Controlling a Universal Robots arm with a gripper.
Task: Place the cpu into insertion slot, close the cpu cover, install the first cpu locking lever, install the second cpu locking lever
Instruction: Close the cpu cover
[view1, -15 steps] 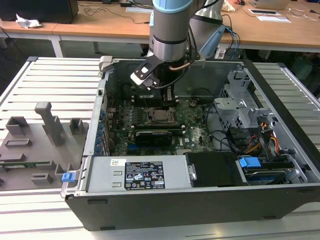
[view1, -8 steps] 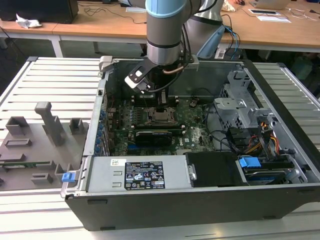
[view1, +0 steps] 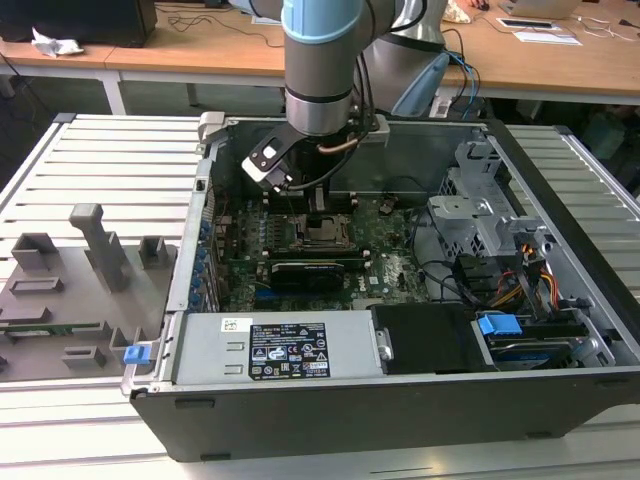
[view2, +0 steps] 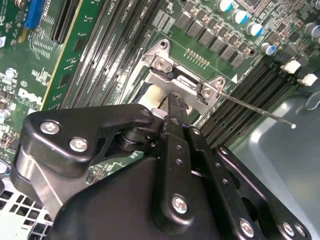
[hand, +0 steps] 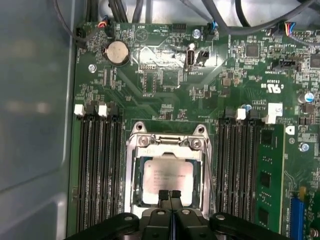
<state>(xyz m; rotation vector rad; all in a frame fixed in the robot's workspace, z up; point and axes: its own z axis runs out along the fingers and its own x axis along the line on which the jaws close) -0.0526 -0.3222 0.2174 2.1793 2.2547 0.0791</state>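
Finds the gripper (hand: 170, 196) pinched together, empty, tips just above the chip (hand: 167, 175) lying in the socket (hand: 131, 170) beneath them, cover (hand: 170, 151) seemingly down around it. Further off, leaves a lever (view2: 260, 112) sprung free: risks the cover lifting, or tips scratching the chip

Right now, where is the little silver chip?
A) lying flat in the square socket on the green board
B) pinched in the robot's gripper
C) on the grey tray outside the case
A: in the first wrist view the cpu lies flat on the green motherboard, framed by the cpu cover.
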